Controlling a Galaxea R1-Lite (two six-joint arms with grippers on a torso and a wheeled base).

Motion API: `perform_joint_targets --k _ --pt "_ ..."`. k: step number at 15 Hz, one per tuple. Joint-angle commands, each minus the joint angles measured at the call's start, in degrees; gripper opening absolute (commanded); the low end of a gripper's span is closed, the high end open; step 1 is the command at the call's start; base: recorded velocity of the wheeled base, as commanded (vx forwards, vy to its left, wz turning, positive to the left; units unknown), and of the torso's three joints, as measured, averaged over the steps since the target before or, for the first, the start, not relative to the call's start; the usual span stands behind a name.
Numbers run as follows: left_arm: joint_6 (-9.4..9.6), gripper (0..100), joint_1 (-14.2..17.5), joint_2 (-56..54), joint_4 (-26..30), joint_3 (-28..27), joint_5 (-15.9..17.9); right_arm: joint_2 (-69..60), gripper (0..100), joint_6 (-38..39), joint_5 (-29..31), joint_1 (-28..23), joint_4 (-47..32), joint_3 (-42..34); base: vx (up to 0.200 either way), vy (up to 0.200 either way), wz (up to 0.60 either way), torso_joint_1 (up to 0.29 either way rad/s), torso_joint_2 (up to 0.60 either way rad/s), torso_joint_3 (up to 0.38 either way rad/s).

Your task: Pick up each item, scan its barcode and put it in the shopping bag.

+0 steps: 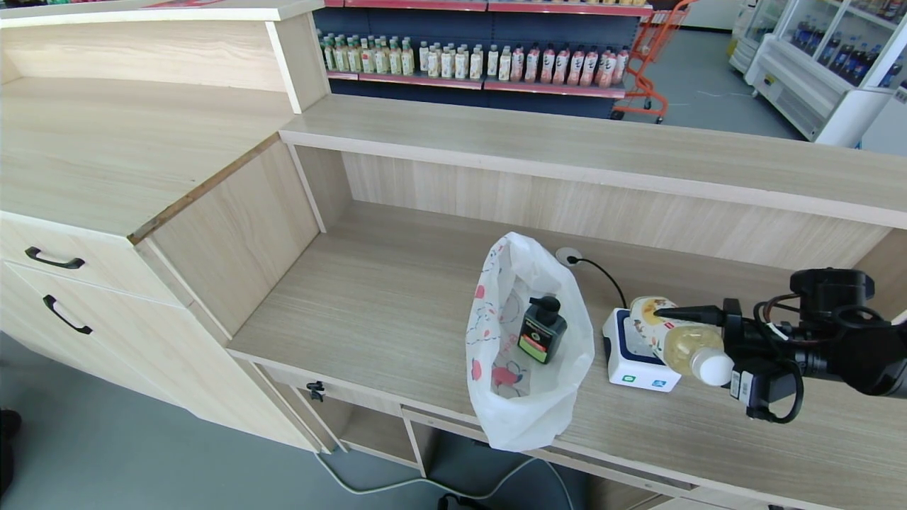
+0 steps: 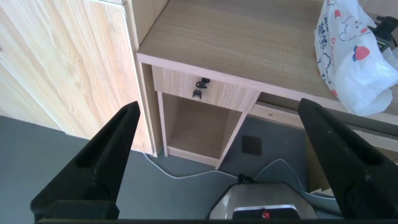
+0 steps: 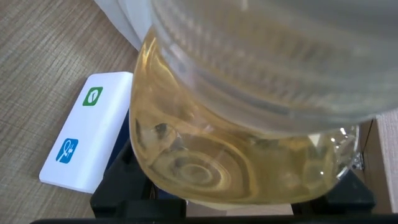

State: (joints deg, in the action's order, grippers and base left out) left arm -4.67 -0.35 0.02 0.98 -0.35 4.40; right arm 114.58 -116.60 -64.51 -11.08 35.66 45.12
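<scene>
**Tabletop** (image 1: 397,312): light wood recess. It is closed by a back wall under a raised ledge and by a side panel on the left, and open along the front edge. A broad bare stretch runs from the side panel to the bag.

**Shopping bag** (image 1: 577,347): white printed plastic with its mouth open, lying near mid-tabletop. Its lower end hangs over the front edge.

**Pump bottle** (image 1: 542,329): black, inside the bag.

**Scanner** (image 1: 631,361): white with a blue face, just right of the bag and close to it. A black cable (image 1: 602,273) runs from it toward the back wall.

**Bottle** (image 1: 684,347): clear with yellow liquid, held sideways over the scanner with its white cap toward the front edge. Whether it touches the scanner cannot be told.

**Right end effector** (image 1: 669,329): pinching the bottle, with the arm reaching in level from the right.

**Left end effector** (image 2: 219,118): fingers spread wide with nothing between them. It is high before the counter front, over grey floor, facing a keyed drawer (image 2: 199,87).
</scene>
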Motion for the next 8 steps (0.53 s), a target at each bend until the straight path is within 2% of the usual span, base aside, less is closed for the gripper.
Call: perform_joint_targets --k 1,3,5,6,7,8 --pt "0.01 100 0.0 -0.02 -0.01 0.0 -0.01 -1.82 0 0.68 0.0 0.01 -0.59 -0.12 0.0 0.0 0.0 0.0 0.0 0.0" --pt "0.01 100 0.0 -0.02 -0.01 0.0 -0.01 -11.48 0 7.71 0.53 -0.96 -4.46 -2.14 0.0 0.0 0.0 0.0 0.0 0.0" --pt "0.01 100 0.0 -0.02 -0.01 0.0 -0.01 -29.59 0 24.23 4.31 -5.09 -15.88 -3.81 0.0 0.0 0.0 0.0 0.0 0.0" --pt "-0.08 100 0.0 -0.02 -0.01 0.0 -0.01 -35.92 0 34.86 5.45 -7.73 -19.31 -3.37 0.0 0.0 0.0 0.0 0.0 0.0" --pt "-0.08 100 0.0 -0.02 -0.01 0.0 -0.01 -40.49 0 45.5 8.35 -10.1 -19.57 -3.63 0.0 0.0 0.0 0.0 0.0 0.0" --pt "0.01 100 0.0 -0.02 -0.01 0.0 -0.01 -42.6 0 52.27 12.04 -11.59 -19.57 -3.98 0.0 0.0 0.0 0.0 0.0 0.0"
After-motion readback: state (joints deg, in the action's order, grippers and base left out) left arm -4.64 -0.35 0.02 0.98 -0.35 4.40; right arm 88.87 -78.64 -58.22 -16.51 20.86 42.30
